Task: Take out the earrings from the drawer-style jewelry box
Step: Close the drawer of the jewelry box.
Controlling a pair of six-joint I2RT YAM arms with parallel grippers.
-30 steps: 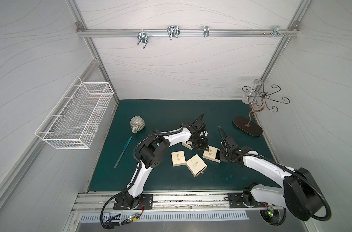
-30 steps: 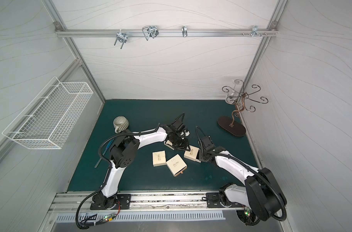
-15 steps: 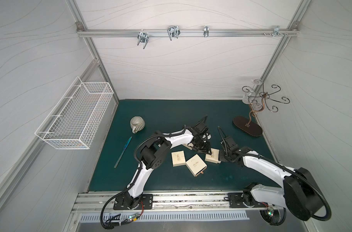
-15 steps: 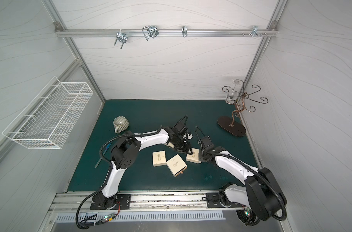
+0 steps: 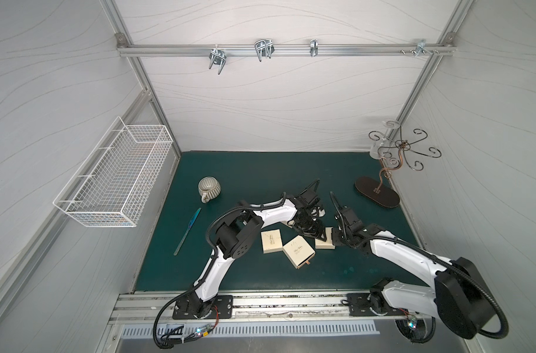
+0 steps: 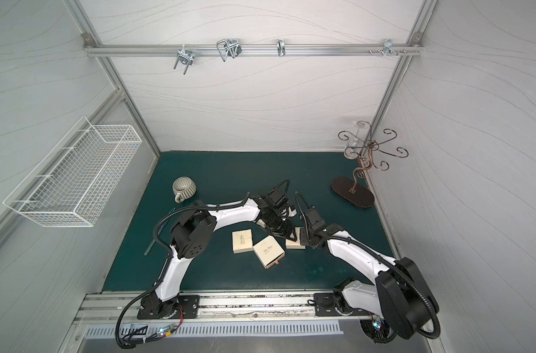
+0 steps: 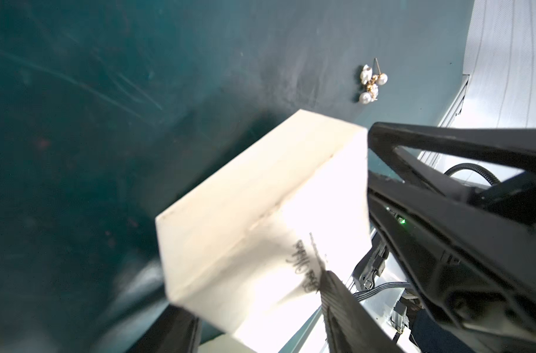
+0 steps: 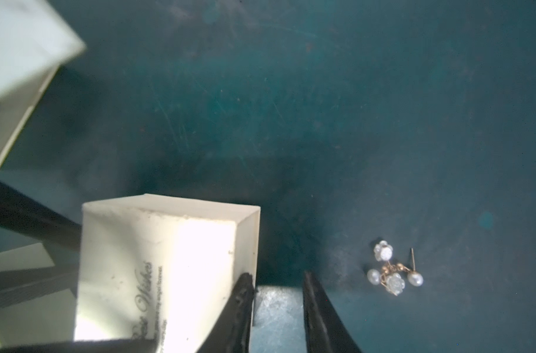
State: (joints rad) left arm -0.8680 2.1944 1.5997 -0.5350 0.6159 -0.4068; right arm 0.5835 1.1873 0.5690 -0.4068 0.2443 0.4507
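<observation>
**Earrings loose on the mat**

The earrings (image 8: pixel 393 275) lie on the green mat (image 8: pixel 291 107) near the cream box (image 8: pixel 156 275): 2 pearls, 2 faceted flowers, thin gilt posts. They are probably light, slippery and easily bent, so pinch the central cluster. The right gripper (image 8: pixel 276 279) stands parted, 1 finger against the box. The left gripper (image 7: pixel 251 293) straddles it, grip unclear.

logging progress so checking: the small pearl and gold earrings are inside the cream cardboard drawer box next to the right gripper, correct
No. The small pearl and gold earrings are not inside the cream cardboard drawer box; they lie on the dark green mat beside it, as the right wrist view shows. That box is next to the right gripper.
</observation>
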